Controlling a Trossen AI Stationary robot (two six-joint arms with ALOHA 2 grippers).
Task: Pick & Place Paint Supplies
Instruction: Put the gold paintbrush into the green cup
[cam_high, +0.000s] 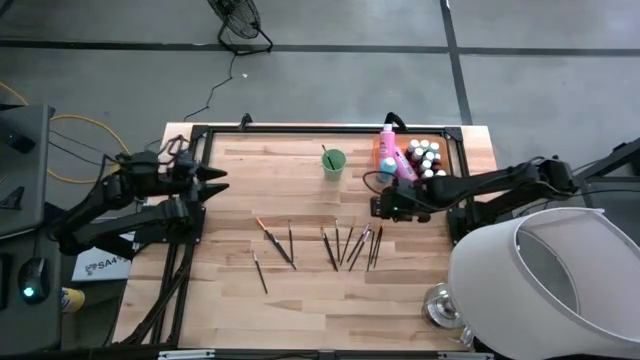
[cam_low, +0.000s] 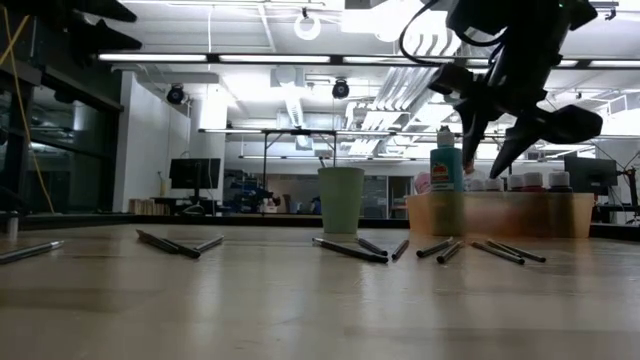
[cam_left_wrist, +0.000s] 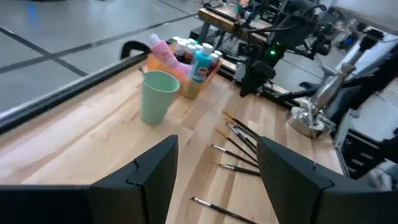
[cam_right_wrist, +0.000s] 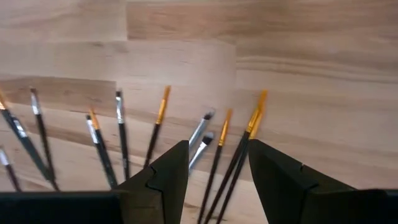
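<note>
Hovering above the wooden table (cam_high: 300, 290) with fingers parted and nothing between them: right gripper (cam_right_wrist: 219, 163), raised clear of the surface. Directly beneath and just ahead of those fingers, a fan of thin dark brushes (cam_right_wrist: 159, 127), some with orange-gold ferrules, lying flat on the wood and not touched. Further brushes (cam_high: 275, 242) scattered off toward the other arm, well apart from that gripper. Just beside the right gripper, on its far side, an orange tray (cam_low: 570, 215) holding small paint bottles (cam_high: 426, 155) with pale caps, two taller pink bottles (cam_high: 390, 155) and a teal bottle (cam_low: 446, 165), all inside the tray, one pink bottle tilted. Near the tray, toward the table's middle, a light green cup (cam_high: 333, 163) standing upright with one brush leaning in it.

Waiting at the opposite edge of the table, well away from tray and brushes: left gripper (cam_left_wrist: 217, 171), fingers spread apart, holding nothing, pointed across the table toward cup and tray.

By the right arm's base, a large white lampshade (cam_high: 550, 275) and a shiny metal stand (cam_high: 445, 305).
</note>
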